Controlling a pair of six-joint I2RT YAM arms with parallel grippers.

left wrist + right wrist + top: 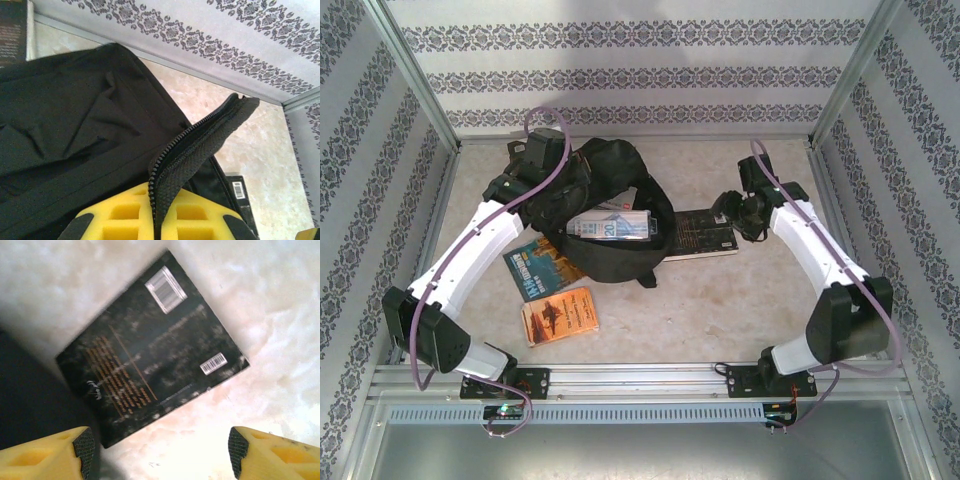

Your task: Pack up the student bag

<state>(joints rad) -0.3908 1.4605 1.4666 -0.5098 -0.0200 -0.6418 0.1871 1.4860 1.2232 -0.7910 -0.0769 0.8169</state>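
Overhead view: the student bag [610, 200], a black soft backpack, lies on the table [740, 300] left of centre, its mouth facing the near edge. A light-covered book [612, 226] shows inside the mouth. The left arm reaches to the bag's far left side.

Left wrist view: the left gripper [157, 220] is clamped on the bag's zippered edge [200, 135]. This strip of mesh and zipper teeth rises from between the yellow fingers [120, 215] and stands up above the dark fabric. A corner of a black book [239, 189] with a barcode shows past the bag.

Overhead view, right side: the black book [700, 235] lies flat just right of the bag, its left end touching or tucked under the bag's rim; which cannot be told. The right gripper [738, 212] hangs at the book's right end.

Right wrist view: the right gripper's jaws stand wide apart and hold nothing. They are above bare table, near the book's corner, and the bag is a dark mass at the left edge.

Near the left arm lie a blue book [542, 265] and an orange book [560, 315].
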